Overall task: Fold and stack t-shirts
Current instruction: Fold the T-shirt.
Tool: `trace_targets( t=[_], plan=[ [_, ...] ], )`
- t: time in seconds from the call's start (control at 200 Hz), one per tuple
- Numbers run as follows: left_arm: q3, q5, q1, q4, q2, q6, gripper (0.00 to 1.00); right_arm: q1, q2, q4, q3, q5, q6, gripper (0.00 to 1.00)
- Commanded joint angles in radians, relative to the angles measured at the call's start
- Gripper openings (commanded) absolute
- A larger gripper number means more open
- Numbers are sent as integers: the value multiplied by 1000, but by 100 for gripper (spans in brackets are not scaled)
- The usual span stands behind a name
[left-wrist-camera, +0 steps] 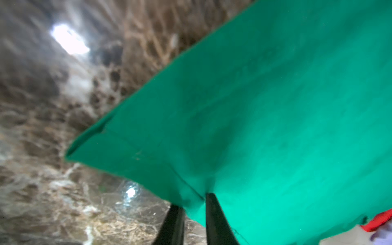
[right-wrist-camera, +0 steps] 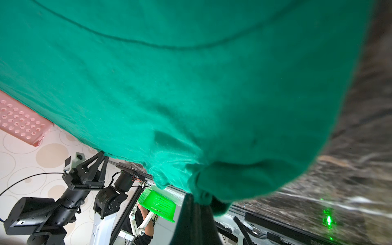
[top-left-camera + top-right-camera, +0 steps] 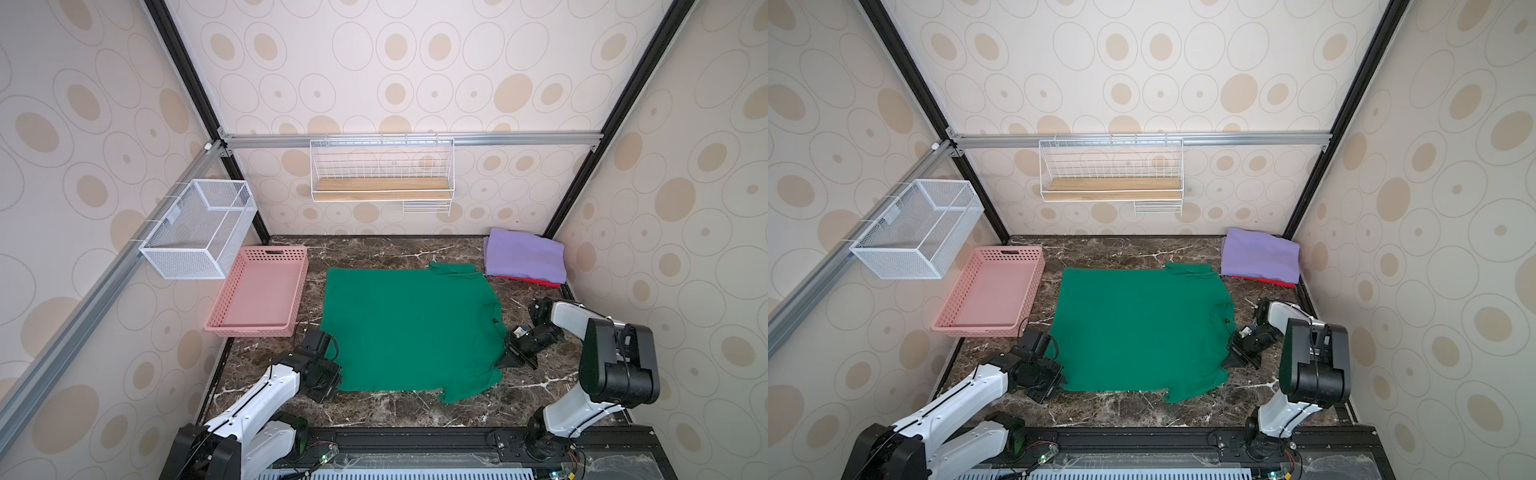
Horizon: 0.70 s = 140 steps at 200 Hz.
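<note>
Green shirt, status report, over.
Left pincer closing, right pincer shut on green shirt edges. Shirt spread out, unfolded. Purple shirt on red shirt, near far sleeve.

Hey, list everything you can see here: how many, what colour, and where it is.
green t-shirt: one, deep green, spread flat mid-table
lavender t-shirt: one, lavender, folded, far right corner, on the red one
red t-shirt: one, red, under the lavender one
plastic basket: one, pink, table's left side
mesh basket: one, white, on left wall rail
wire shelf: one, white with wooden board, back wall
table: one, dark marble, underneath everything
left pincer: one, black, closing on the green t-shirt's hem
right pincer: one, black, shut on the green t-shirt's right edge
</note>
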Motion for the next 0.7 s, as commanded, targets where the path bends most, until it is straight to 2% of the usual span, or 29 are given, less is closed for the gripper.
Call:
trace_targets(
  t=[0.0, 0.025, 0.27, 0.526, 0.696],
  plan=[
    [37, -16, 5, -13, 12, 34, 2, 5, -25, -33, 15, 6, -2, 0],
    [37, -16, 5, -13, 11, 35, 0, 4, -26, -32, 17, 7, -1, 0],
    [57, -12, 5, -79, -13, 57, 0, 6, -25, -37, 21, 5, -1, 0],
    [229, -52, 6, -274, -8, 176, 0, 6, -68, -57, 12, 11, -4, 0],
    [306, -69, 6, -321, 40, 236, 0, 6, -95, -86, 29, 11, -2, 0]
  ],
)
